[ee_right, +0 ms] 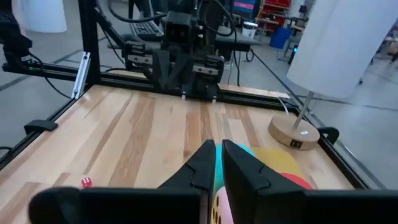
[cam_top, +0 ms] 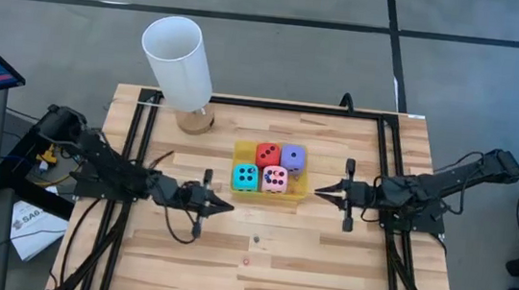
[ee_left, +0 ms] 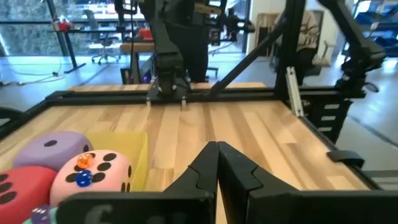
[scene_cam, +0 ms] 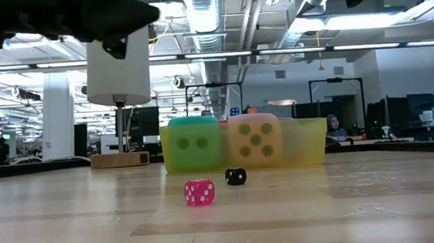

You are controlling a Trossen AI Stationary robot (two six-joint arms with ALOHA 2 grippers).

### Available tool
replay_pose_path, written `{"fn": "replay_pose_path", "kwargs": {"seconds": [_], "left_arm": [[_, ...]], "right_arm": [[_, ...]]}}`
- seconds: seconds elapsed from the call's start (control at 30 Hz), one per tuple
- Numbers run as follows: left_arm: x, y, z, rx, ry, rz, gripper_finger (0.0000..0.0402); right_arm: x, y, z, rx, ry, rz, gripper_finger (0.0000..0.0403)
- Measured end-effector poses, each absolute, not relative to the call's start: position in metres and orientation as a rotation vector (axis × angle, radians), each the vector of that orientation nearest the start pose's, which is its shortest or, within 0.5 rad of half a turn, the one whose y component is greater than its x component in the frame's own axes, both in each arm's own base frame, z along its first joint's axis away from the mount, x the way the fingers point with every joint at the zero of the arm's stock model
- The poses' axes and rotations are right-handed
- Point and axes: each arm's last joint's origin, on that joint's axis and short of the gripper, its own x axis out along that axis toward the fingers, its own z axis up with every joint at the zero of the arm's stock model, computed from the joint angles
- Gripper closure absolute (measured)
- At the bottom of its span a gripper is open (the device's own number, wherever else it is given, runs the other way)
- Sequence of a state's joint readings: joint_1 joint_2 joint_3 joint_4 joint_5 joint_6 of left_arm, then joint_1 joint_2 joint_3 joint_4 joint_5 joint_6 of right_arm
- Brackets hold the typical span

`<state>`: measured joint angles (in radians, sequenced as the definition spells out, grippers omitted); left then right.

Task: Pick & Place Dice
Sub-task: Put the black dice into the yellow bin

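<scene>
Four dice sit packed in the tray, so the empty, closed left gripper should open next for a tiny loose one; the right gripper draws back, closed.

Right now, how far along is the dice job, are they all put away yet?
Not yet, though the red die, purple die, cyan die and pink die all sit in the yellow tray. Nothing is in hand; the left pincer and right pincer are shut and empty, on either side of the tray. Only two tiny dice lie loose on the table.
</scene>
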<state>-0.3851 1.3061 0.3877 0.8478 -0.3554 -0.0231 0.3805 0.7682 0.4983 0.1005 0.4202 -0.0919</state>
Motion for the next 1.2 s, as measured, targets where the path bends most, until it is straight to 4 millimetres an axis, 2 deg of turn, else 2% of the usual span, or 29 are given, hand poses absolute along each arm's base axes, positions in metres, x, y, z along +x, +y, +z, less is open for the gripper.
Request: {"fn": "replay_pose_path", "kwargs": {"seconds": [0.2,0.47,0.87,0.97,1.13,1.2], "left_arm": [[0.256,-0.093,0.191,0.017,0.105,-0.025,0.0402],[0.274,-0.1,0.189,0.029,0.162,-0.023,0.0402],[0.28,-0.088,0.189,-0.008,0.174,0.025,0.0402],[0.281,-0.085,0.188,-0.007,0.179,0.036,0.0402],[0.282,-0.081,0.188,-0.004,0.18,0.049,0.0402],[0.282,-0.08,0.188,0.001,0.18,0.05,0.0402]], "right_arm": [[0.155,0.05,0.254,-0.166,0.138,-0.031,0.0383],[0.138,0.043,0.242,-0.146,0.093,-0.033,0.0387],[0.114,0.033,0.209,-0.186,-0.059,-0.024,0.0388],[0.109,0.029,0.208,-0.166,-0.121,-0.038,0.0388],[0.103,0.027,0.205,-0.191,-0.195,0.104,0.0391],[0.102,0.024,0.206,-0.194,-0.208,0.106,0.0396]]}}
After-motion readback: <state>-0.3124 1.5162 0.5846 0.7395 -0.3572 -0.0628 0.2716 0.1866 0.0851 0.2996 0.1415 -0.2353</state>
